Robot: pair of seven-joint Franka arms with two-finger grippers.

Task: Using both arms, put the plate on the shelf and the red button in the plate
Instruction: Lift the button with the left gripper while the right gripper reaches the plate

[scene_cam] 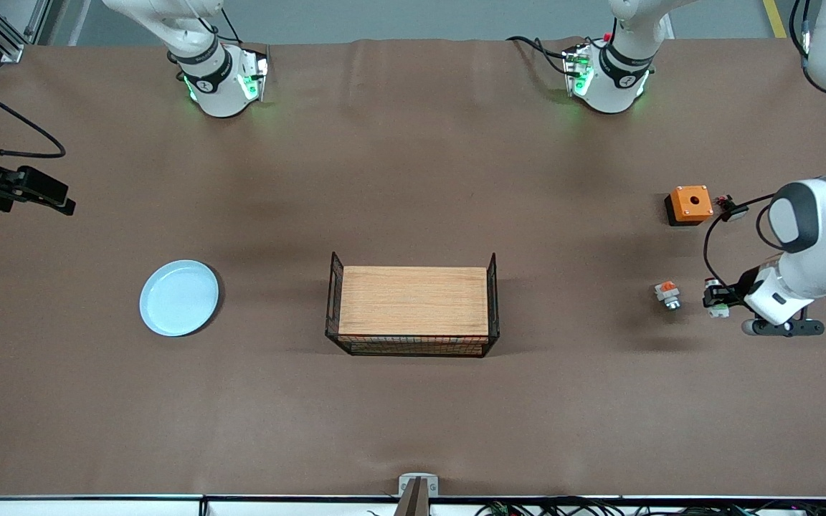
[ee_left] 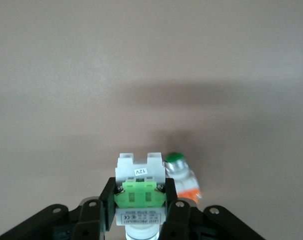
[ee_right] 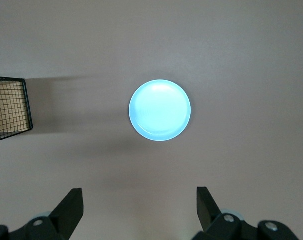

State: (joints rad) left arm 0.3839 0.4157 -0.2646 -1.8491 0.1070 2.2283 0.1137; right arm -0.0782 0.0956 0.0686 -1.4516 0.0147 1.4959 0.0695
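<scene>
The wire basket (scene_cam: 413, 313), with a wooden board lying across its top, stands at the middle of the brown table (scene_cam: 413, 179) and serves as the landmark here. The pale light-blue plate (scene_cam: 179, 297) lies flat on the table toward the right arm's end from the basket, well apart from it and untouched. The right gripper (ee_right: 139, 210) hangs in the air over the table at that same end, its fingers spread wide and holding nothing; its wrist view looks down on the plate, with a corner of the basket at the edge. Toward the left arm's end from the basket, the left gripper (ee_left: 140, 212) is in the air above the table and clenched on a push-button unit (ee_left: 140, 192) with a white block and a green middle part. Just beside it, on the side toward the basket, a second button part (scene_cam: 667, 294) with an orange collar lies on its side on the table; the left wrist view shows a green cap on it. An orange box (scene_cam: 689, 204) with a dark hole in its top sits farther from the front camera than the basket, at the left arm's end.
</scene>
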